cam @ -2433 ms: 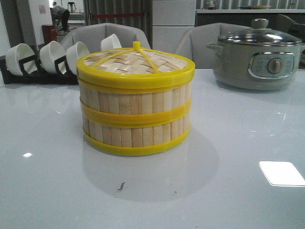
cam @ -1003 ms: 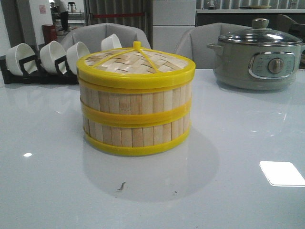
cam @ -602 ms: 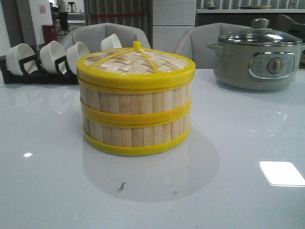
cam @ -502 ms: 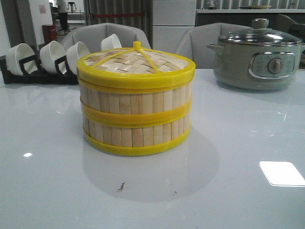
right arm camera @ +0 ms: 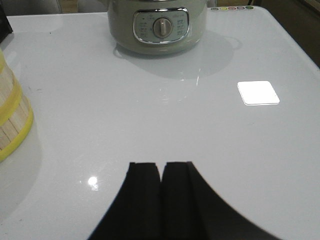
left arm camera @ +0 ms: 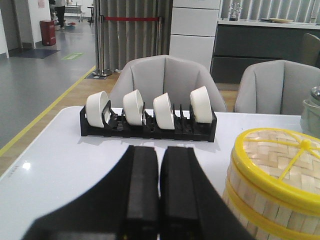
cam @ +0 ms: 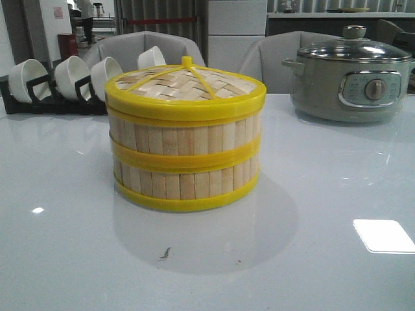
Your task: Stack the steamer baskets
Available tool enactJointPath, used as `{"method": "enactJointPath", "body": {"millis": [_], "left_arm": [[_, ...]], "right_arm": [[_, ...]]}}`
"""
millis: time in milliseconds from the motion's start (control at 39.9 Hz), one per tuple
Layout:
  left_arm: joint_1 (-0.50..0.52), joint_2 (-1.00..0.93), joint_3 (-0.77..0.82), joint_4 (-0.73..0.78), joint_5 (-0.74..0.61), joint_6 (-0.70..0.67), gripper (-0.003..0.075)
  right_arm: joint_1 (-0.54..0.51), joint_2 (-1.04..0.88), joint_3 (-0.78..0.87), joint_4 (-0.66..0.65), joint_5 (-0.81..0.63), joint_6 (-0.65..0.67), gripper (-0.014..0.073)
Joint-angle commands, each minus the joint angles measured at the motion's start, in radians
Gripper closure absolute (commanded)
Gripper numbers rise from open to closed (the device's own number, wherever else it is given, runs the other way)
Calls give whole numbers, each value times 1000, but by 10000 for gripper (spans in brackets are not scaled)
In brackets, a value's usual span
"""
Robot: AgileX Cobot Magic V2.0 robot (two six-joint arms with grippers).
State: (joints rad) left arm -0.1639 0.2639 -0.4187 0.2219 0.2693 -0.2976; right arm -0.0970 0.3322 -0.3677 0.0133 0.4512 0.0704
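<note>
Two steamer baskets stand stacked in the middle of the white table, the upper tier (cam: 185, 133) on the lower tier (cam: 185, 183), with the woven lid (cam: 185, 87) on top. The stack also shows at the edge of the left wrist view (left arm camera: 272, 192) and as a sliver in the right wrist view (right arm camera: 11, 125). My left gripper (left arm camera: 159, 150) is shut with nothing in it, apart from the stack. My right gripper (right arm camera: 161, 165) is shut and holds nothing, over bare table. Neither gripper shows in the front view.
A black rack with white bowls (cam: 65, 81) stands at the back left, also in the left wrist view (left arm camera: 147, 117). A grey electric pot with a glass lid (cam: 353, 74) sits at the back right. Grey chairs stand behind the table (cam: 363, 194).
</note>
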Motion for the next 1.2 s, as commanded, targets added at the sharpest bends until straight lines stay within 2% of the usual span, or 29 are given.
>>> {"method": "enactJointPath", "body": {"millis": [0, 100, 276, 577, 1179], "left_arm": [[1, -66, 84, -2, -163, -9, 631], [1, -153, 195, -20, -214, -9, 631], [37, -286, 323, -50, -223, -9, 631], [70, -282, 424, -21, -319, -9, 631], [70, -280, 425, -25, -356, -9, 631]], "right_arm": [[-5, 4, -29, 7, -76, -5, 540], [-5, 4, -29, 7, -76, -5, 540], [-5, 4, -29, 7, -76, -5, 540], [-5, 4, -29, 7, -73, -5, 540], [-5, 4, -29, 7, -70, -5, 540]]}}
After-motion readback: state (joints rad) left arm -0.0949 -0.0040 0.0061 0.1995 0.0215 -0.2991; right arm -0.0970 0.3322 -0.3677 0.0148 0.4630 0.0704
